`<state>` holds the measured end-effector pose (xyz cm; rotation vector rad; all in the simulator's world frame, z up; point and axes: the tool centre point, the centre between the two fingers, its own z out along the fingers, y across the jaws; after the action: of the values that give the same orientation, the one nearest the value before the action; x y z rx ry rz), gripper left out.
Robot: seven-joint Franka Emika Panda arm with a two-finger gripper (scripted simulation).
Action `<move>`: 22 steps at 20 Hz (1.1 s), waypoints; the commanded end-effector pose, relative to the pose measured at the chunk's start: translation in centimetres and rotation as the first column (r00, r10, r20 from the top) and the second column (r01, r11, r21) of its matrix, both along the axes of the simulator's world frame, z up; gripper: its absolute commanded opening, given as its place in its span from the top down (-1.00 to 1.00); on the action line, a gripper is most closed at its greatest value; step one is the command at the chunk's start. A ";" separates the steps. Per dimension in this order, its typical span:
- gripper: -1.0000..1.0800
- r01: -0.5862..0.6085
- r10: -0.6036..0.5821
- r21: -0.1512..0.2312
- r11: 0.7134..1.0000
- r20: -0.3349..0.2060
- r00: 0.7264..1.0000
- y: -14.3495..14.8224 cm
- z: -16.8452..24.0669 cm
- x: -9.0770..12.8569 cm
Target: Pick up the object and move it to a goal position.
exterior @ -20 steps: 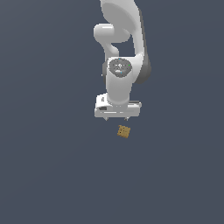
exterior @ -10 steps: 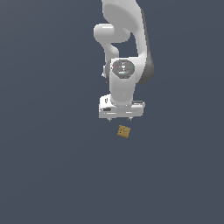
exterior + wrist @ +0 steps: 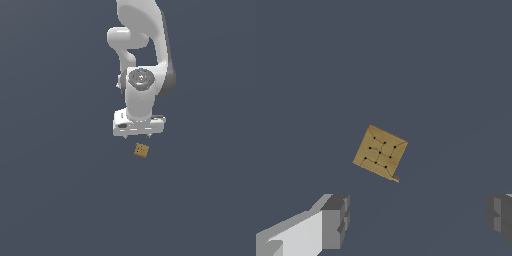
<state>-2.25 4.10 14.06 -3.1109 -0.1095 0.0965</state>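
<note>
Arm hangs down from the top of the exterior view, wrist pointing at the flat grey table; gripper sits low, just above and slightly toward the exterior view's left of the cube; fingers spread wide w/ nothing between them, one dark pad at each side of the wrist view. Cube lies on the table, apart from both pads, not yet between them. Step in hand, I judge: centre over the cube, then descend; best to twist the wrist so pads meet two flat faces, not corners. Cube is skewed vs. the finger line, corner-on approx.; no long axis, sides look equal; gridded face points up; height off the table is hard to tell.
</note>
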 end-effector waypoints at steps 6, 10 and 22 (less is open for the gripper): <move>-0.92 -0.095 0.095 -0.002 0.995 0.006 0.995 0.1 -0.7 0.0; -0.92 -0.177 0.177 -0.003 0.984 0.011 0.984 0.2 -1.4 0.0; -0.92 -0.506 0.506 -0.009 0.862 0.029 0.862 0.7 -3.9 0.0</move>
<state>-2.23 4.72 10.50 -3.0127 -0.8554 0.0610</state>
